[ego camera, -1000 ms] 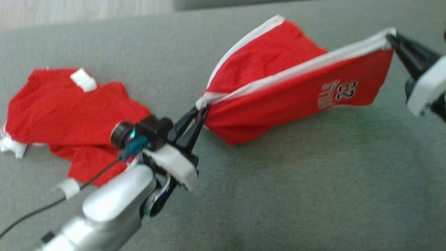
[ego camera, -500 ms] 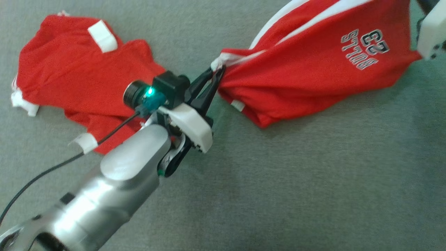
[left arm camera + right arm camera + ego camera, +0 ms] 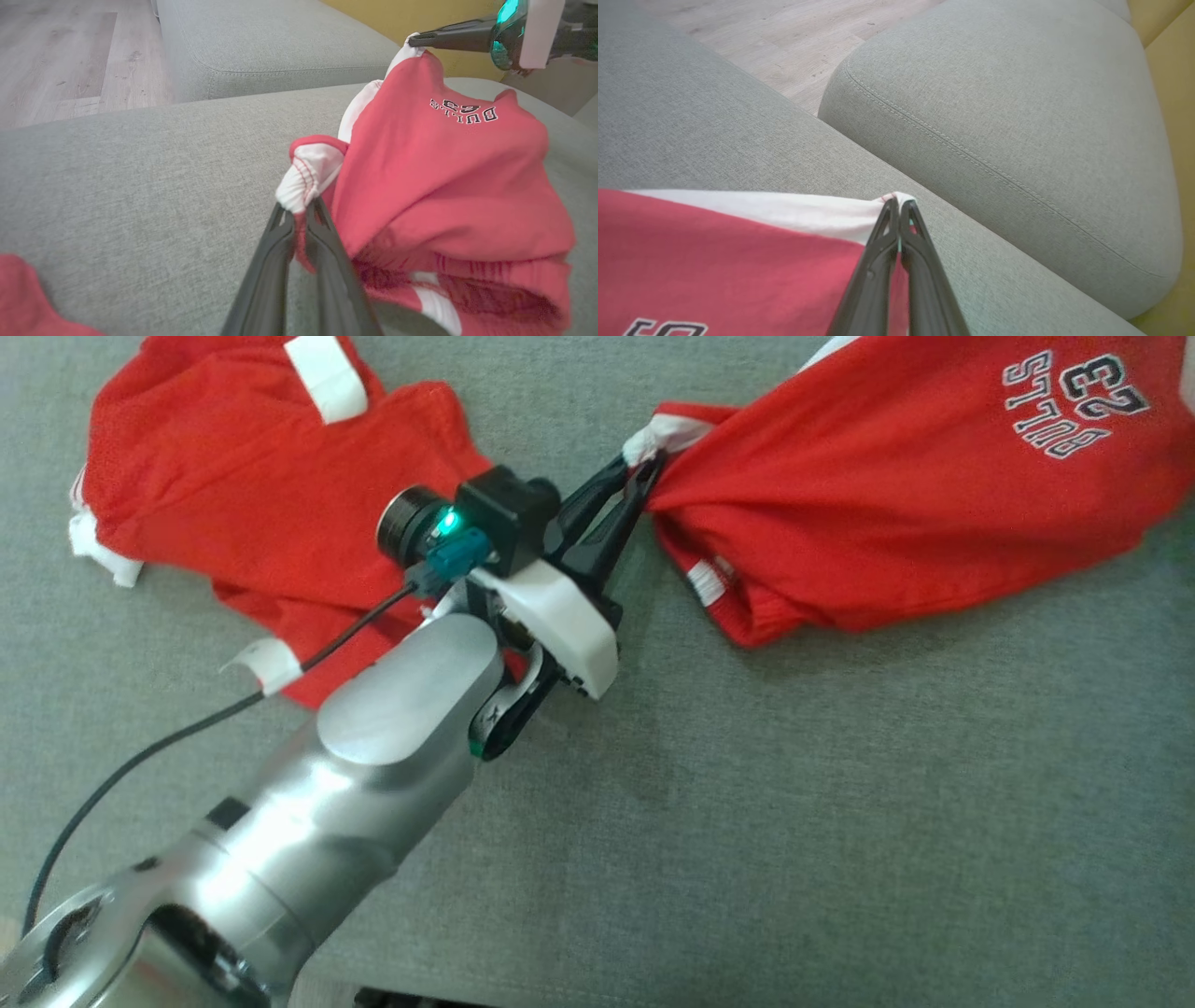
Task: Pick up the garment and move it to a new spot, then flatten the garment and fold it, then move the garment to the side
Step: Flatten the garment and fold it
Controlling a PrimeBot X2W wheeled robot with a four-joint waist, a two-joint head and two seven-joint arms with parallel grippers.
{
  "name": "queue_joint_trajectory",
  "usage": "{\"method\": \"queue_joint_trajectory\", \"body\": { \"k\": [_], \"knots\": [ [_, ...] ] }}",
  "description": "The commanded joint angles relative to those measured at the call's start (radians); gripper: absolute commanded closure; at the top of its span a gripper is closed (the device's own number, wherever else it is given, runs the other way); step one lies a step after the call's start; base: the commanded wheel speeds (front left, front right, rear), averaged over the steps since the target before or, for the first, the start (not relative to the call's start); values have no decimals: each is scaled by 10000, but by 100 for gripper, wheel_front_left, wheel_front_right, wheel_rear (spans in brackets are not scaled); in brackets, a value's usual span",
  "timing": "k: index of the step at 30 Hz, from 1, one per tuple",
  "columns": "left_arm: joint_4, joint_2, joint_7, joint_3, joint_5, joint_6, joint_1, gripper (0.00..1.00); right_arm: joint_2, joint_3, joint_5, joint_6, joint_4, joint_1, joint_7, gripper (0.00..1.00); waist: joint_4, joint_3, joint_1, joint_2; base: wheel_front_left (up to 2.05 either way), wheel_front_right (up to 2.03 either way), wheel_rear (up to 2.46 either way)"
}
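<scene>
- Where the head view looks down on the grey sofa (image 3: 840,821), the garment (image 3: 915,495), red shorts printed "BULLS 23", is stretched across the upper right. Its lower folds sag towards the seat, though I cannot tell whether they touch it.
- The left end effector (image 3: 647,469) is clamped on a bunched white corner at the garment's left end. Its silver forearm (image 3: 373,756) runs down to the lower left.
- A second red garment (image 3: 252,495) with white trim lies crumpled on the sofa at the upper left. It is partly hidden behind the wrist camera (image 3: 467,527) and lies apart from the held one.
- In the left wrist view, the left end effector (image 3: 301,215) has its two dark fingers (image 3: 266,275) pressed together on gathered white elastic. The garment (image 3: 434,186) bulges up and to the right of them.
- The garment's far top corner is pinched by the right end effector (image 3: 413,41), which reaches in from the upper right.
- A corner of the second red garment (image 3: 23,298) shows at the lower left. A wooden floor (image 3: 56,56) and a separate grey cushion (image 3: 261,42) lie beyond the seat.
- In the right wrist view, the right end effector (image 3: 899,205) is closed on the tip of the white waistband (image 3: 775,212). The red cloth (image 3: 714,270) spreads to the lower left, with part of the print at the bottom edge.
- Beyond the fingertips sit the rounded cushion (image 3: 994,116) and the wooden floor (image 3: 784,28).
</scene>
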Motion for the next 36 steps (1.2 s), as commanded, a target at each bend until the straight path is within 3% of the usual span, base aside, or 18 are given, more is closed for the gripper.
{"method": "queue_joint_trajectory", "body": {
  "k": [1,2,3,4,5,6,12,16,23,26,30,34,36],
  "knots": [
    [-142,183,-69,232,76,-11,-349,89,-26,18,-2,35,-81,-107,-126,100,83,85,-1,0,0,0,0],
    [-90,148,-93,224,83,-27,-387,67,5,84,21,35,51,-164,-212,100,114,113,-1,0,0,0,0],
    [-41,117,-110,214,88,-46,-422,21,42,153,45,35,189,-208,-280,100,144,138,-1,0,0,0,0],
    [9,90,-129,206,91,-65,-452,2,76,224,26,35,336,-262,-361,100,166,150,-1,0,0,0,0],
    [58,68,-146,196,98,-75,-478,0,118,269,7,35,490,-315,-478,4,184,158,-1,0,0,0,0],
    [106,50,-157,179,111,-80,-498,0,183,245,42,35,690,-360,-588,0,196,157,-1,0,0,0,0],
    [359,177,-407,222,268,107,-610,0,638,419,6,35,1702,-410,-1251,0,47,-128,-1,0,0,0,0],
    [402,391,-676,546,169,321,-528,0,1031,15,292,35,2412,-334,-2006,0,-209,-582,-1,0,0,0,0],
    [-164,955,-1088,2021,-145,998,250,0,1878,-1028,1040,35,2730,254,-3592,0,-830,-1772,-1,0,0,0,0],
    [-1020,1206,-1101,3259,-34,1221,915,0,2019,-1789,1053,35,2441,558,-3752,0,-1079,-2232,-1,0,0,0,0],
    [-2171,1327,-1104,4846,515,1206,2124,0,2337,-3681,606,35,1253,1587,-3764,0,-1389,-2802,-1,0,0,0,0],
    [-2653,1224,-1105,5699,1158,1102,3413,0,3149,-5597,-189,35,-158,3343,-3766,0,-1682,-3281,-1,0,0,0,0],
    [-2705,1129,-1106,5880,1232,1056,3706,0,3421,-6017,-482,35,-493,3836,-3767,0,-1745,-3369,-1,0,0,0,0]
  ]
}}
